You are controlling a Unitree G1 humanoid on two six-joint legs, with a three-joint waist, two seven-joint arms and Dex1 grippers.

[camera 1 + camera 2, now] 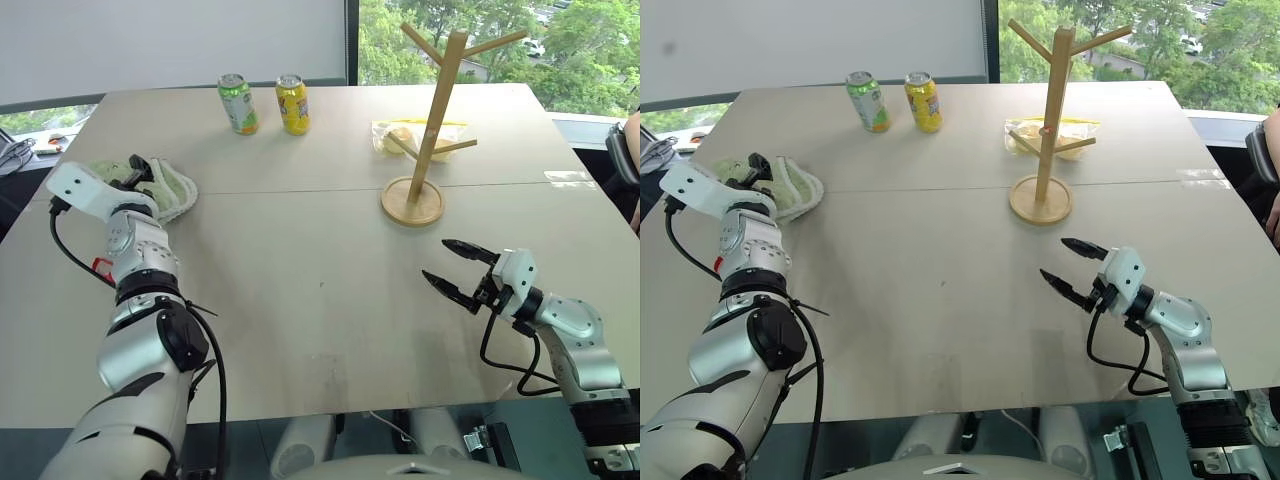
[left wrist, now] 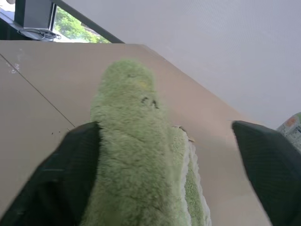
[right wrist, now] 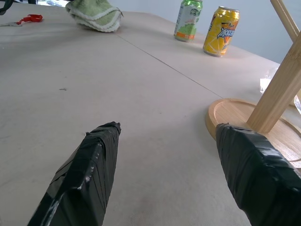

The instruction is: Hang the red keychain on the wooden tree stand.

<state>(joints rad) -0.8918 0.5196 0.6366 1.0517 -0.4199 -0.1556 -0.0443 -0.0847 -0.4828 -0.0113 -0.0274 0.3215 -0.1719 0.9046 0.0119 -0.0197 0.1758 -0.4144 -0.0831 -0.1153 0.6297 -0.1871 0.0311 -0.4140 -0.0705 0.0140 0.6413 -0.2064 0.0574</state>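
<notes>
Wide pale bench under both arms. At the far right, wooden tree stand upright on its round base, pegs bare, with a clear bag of something yellowish lying just behind the pole. At the far middle, two upright cans side by side: green can on the left, yellow can on the right; tops too small to tell whether opened. At the left edge, green fluffy cloth heaped on the bench, left gripper right at it, fingers spread wide with the cloth between them, one touching its side and the other well apart from it; not clamped on it. Red keychain flat on the bench near the left edge, nearer than the cloth, well apart from the stand; from the head a mere red sliver beside the left forearm, from the right wrist plain with its red loop. Right gripper low over the near right bench, fingers open and empty, the stand's base just beyond.
</notes>
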